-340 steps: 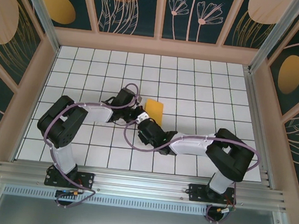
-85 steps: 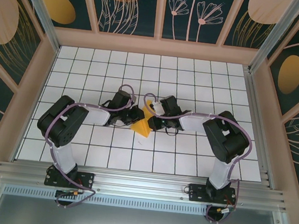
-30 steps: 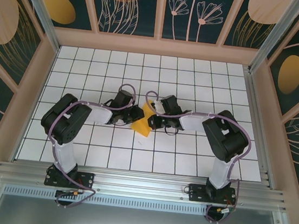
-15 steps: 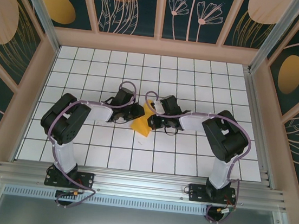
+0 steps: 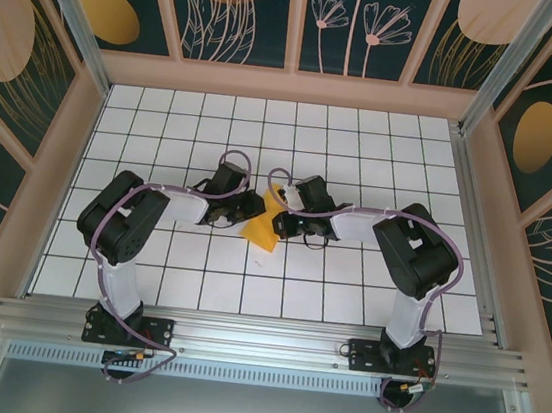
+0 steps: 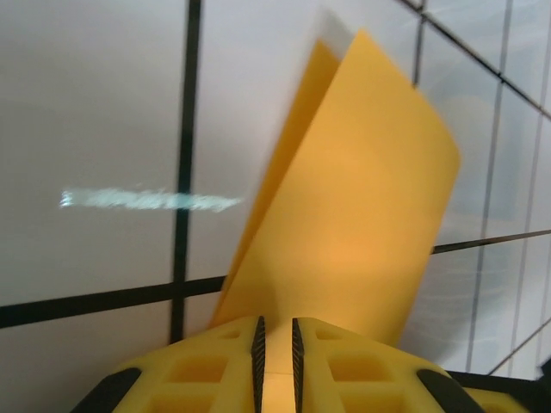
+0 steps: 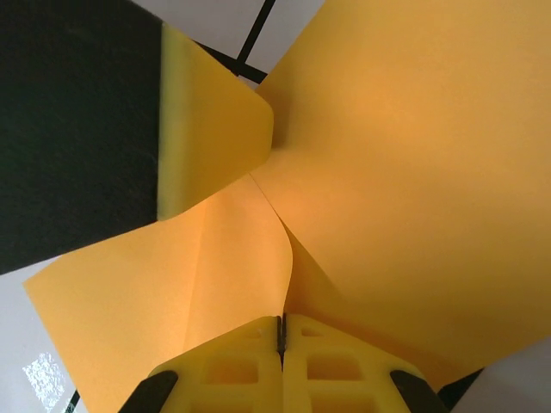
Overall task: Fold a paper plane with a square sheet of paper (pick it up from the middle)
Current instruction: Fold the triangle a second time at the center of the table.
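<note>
The square sheet of paper (image 5: 261, 231) is a folded orange-yellow shape on the white tiled floor, partly lifted between my two grippers. My left gripper (image 5: 253, 208) reaches it from the left. In the left wrist view its jaws (image 6: 275, 323) stand a narrow gap apart, with the paper (image 6: 362, 215) running into that gap and a flap rising ahead. My right gripper (image 5: 277, 223) comes from the right. Its jaws (image 7: 281, 320) are shut on a creased edge of the paper (image 7: 405, 172), which fans out on both sides.
The tiled floor (image 5: 364, 147) spreads wide behind and to both sides. Wooden walls (image 5: 291, 87) ring it, and a metal rail (image 5: 259, 341) runs along the near edge. The dark body of the left arm (image 7: 77, 129) is close to the right gripper.
Since the oldest frame the paper has gone from a flat rectangle to a raised fold and the right arm has swung in beside it. Over the last second the left gripper has shifted slightly.
</note>
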You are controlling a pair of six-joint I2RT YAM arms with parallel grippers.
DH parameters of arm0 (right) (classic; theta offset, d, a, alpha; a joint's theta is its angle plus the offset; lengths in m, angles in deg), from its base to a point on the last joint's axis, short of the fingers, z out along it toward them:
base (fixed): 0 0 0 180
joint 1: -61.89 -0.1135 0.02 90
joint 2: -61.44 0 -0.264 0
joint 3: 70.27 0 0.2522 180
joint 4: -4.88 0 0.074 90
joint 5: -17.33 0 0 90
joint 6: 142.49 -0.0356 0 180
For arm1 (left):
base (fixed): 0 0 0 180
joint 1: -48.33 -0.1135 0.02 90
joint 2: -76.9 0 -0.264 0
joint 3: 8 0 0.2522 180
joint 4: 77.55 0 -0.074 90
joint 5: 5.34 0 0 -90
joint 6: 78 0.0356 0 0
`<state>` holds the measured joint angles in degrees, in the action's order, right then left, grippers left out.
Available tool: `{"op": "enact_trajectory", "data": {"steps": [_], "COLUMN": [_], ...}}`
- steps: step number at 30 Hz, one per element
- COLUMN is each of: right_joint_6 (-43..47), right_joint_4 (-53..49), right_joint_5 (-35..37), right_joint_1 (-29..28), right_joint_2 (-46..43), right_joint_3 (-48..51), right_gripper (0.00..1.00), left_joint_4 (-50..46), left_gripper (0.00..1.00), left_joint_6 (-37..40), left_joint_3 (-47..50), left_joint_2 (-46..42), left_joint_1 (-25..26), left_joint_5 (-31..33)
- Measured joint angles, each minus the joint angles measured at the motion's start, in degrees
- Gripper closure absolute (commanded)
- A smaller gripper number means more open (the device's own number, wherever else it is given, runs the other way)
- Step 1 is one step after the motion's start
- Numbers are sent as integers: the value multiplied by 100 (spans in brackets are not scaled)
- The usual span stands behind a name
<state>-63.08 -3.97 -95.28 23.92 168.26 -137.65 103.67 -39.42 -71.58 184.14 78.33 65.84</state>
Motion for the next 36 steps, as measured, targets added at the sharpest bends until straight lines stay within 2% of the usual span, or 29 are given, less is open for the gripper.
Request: {"op": "enact_trajectory", "data": {"steps": [13, 22, 36], "right_joint_6": [15, 15, 15], "right_joint_4": [-2, -2, -28], "right_joint_5": [24, 31, 66], "right_joint_1": [-7, -13, -28], "right_joint_2": [2, 2, 7], "right_joint_3": [-13, -13, -37], "right_gripper": [93, 93, 92], "left_joint_4": [-267, -125, 588], "left_gripper": [74, 82, 82], "left_joint_6": [284, 90, -387], "left_joint_3": [-55, 22, 481], "left_joint_2": [-188, -756, -216], "left_joint_1": [0, -9, -9], "left_joint_5": [133, -321, -844]}}
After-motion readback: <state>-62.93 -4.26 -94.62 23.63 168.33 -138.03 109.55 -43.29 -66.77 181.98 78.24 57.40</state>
